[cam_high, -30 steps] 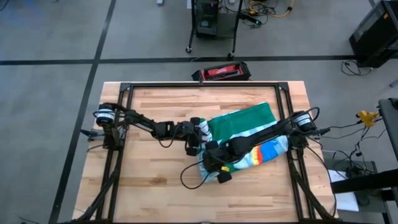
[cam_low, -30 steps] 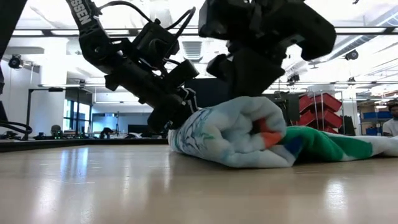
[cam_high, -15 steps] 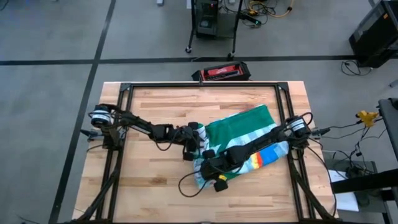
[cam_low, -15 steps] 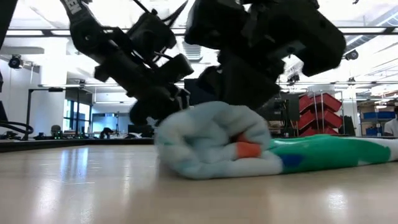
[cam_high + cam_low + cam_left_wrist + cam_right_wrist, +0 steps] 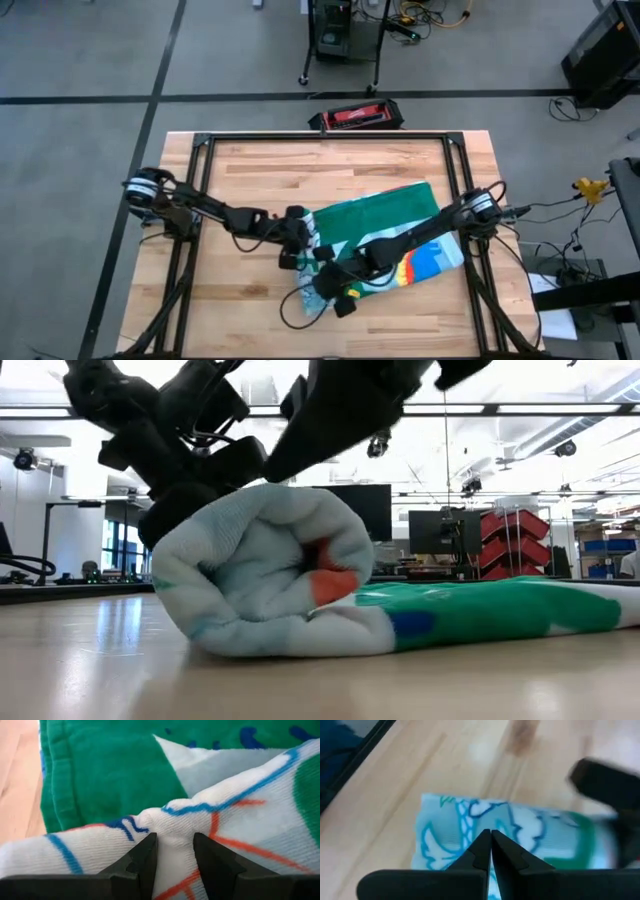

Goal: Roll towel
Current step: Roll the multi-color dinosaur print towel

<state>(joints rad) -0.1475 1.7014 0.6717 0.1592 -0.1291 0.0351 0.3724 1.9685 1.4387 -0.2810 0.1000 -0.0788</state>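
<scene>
Towel [image 5: 400, 232] lies half rolled on the table's [image 5: 250, 290] right side; left gripper [image 5: 172, 851] pinches a fold of its roll, right gripper [image 5: 490, 845] sits closed above it

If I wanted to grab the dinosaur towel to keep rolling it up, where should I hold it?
Probably hold the fat rolled end of the towel, reaching from above. The roll is thick and bunched there, so cloth pinches easily, as the left gripper shows, its jaws shut on a fold. The flat green part lies tight on the table, harder to pick up.
</scene>
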